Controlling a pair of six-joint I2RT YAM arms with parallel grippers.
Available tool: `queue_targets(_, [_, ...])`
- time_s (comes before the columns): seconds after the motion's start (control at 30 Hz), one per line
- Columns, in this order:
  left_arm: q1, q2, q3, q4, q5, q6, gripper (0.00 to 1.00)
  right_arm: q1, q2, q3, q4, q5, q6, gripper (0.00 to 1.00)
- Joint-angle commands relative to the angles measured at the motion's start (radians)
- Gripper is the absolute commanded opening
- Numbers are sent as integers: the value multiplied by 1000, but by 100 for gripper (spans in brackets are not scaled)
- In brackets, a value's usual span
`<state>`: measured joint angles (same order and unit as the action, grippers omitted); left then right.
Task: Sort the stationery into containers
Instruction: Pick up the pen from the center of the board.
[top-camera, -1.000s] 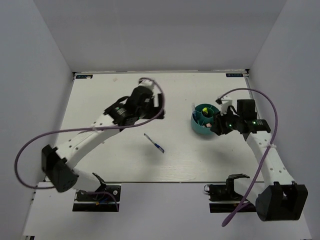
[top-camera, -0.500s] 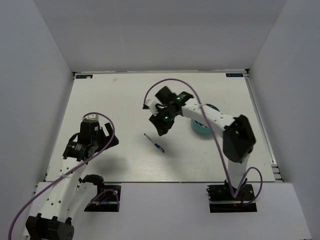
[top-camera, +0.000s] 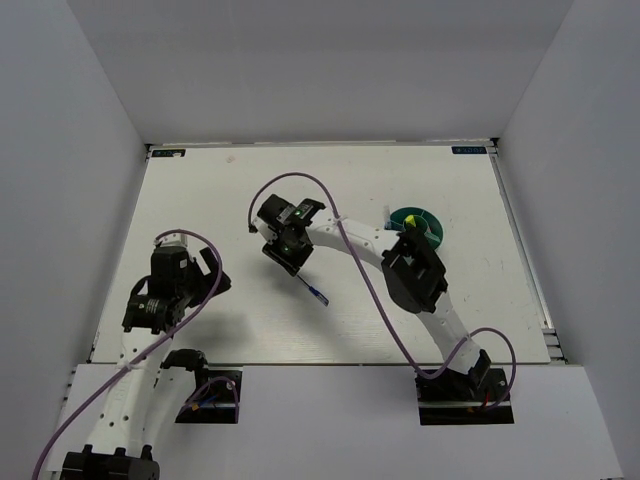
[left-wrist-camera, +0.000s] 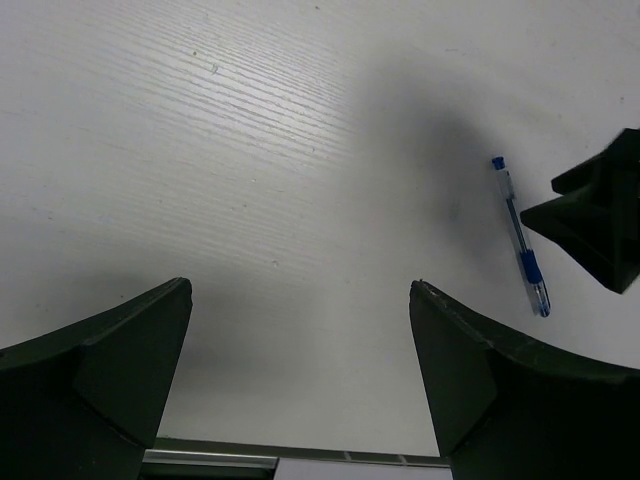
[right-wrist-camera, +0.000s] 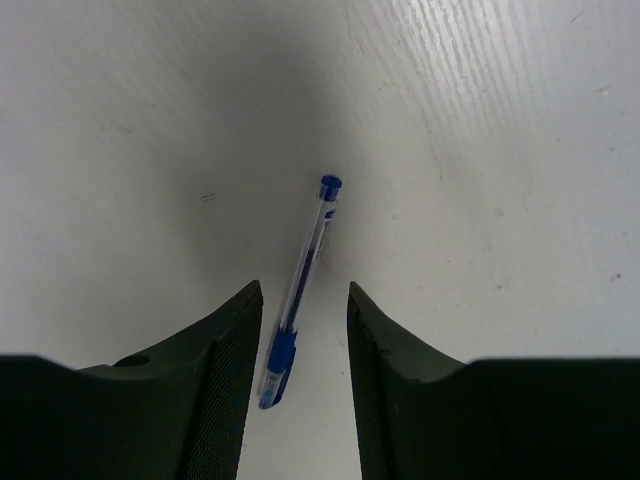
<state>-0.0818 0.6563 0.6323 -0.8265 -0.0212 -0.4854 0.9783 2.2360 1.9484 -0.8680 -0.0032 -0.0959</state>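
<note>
Right gripper (right-wrist-camera: 303, 290) hangs half-open and empty over the blue pen (left-wrist-camera: 519, 247), a finger each side of the barrel — its long axis runs down the gap, so closing should pinch across it. That pen lies flat on the table (top-camera: 200, 200), well left of the teal tub (top-camera: 397, 216), bare surface all round and no edge near; the left gripper (left-wrist-camera: 300, 287), wide open and empty, sits farther from the tub.

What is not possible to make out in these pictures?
- Top view: the contents of the teal tub, mostly covered by the right arm and too small.
- Top view: the far end of the blue pen, behind the right gripper.
- Left wrist view: most of the right gripper, cut off by the edge.
</note>
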Motion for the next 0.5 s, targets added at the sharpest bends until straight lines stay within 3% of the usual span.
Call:
queue_targets(0.0, [5,-17,0,21,9,13,100,-1,40,43,-35,46,31,43])
queue_targets(0.47, [4,-26,-2,20,9,18,100,-6,146,34,-51,22,38,42])
